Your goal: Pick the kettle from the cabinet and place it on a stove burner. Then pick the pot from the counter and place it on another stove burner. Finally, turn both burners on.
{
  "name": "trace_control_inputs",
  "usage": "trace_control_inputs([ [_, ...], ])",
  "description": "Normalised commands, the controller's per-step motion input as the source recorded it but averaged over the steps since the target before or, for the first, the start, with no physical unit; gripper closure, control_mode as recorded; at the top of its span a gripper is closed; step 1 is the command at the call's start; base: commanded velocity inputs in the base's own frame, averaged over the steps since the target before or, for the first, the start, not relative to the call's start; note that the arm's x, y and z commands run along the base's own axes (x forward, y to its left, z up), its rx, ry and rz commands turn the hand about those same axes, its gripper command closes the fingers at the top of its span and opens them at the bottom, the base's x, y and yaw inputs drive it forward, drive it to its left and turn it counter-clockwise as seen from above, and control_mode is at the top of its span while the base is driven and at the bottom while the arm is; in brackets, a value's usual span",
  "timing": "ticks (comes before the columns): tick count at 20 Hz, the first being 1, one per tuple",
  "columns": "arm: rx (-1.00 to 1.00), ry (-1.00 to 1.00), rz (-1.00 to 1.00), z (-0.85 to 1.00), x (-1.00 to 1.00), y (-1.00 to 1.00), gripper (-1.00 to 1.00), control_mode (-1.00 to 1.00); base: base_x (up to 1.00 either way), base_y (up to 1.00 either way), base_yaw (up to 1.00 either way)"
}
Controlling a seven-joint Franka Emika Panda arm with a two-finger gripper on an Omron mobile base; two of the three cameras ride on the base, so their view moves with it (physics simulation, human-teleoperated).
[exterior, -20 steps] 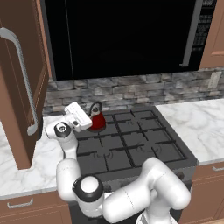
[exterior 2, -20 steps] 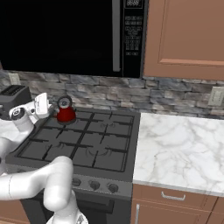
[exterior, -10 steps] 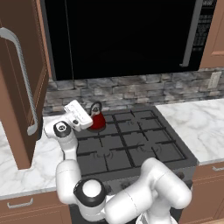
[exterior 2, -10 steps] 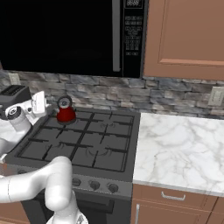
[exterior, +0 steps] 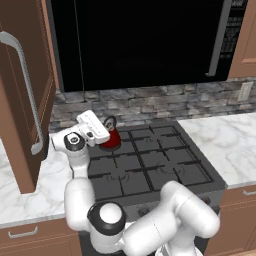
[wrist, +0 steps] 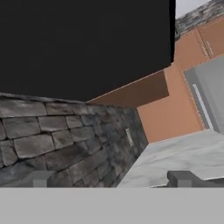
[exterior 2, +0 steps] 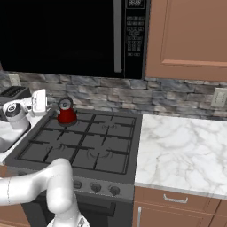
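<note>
A small glossy red kettle (exterior: 109,138) with a black arched handle and a black lid knob stands upright on the back left burner (exterior: 111,146) of the dark grey stove (exterior: 150,165), close to the stone backsplash (exterior: 150,102). In the right base view the kettle (exterior 2: 67,113) shows a round red body on a dark base, sitting on the black grate at the stove's far left corner. The white arm's gripper (exterior: 102,134) hangs just beside the kettle on its left, fingers spread wide and holding nothing. The hand view looks along the backsplash toward a marble counter (wrist: 175,157) and wooden cabinets (wrist: 175,105), with the two finger tips (wrist: 186,177) far apart at the bottom. A black microwave (exterior: 140,42) hangs above the stove.
</note>
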Motion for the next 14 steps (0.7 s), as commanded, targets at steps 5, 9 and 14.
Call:
trace_control_inputs([
  [5, 0.17, 0.01, 0.0, 0.12, -0.27, -0.14, -1.0, -1.0, 0.0, 0.0, 0.0],
  [9, 0.14, 0.0, 0.0, 0.05, -0.23, -0.09, -1.0, -1.0, 0.0, 0.0, 0.0],
  [14, 0.12, 0.0, 0.0, 0.02, -0.24, -0.09, -1.0, -1.0, 0.0, 0.0, 0.0],
])
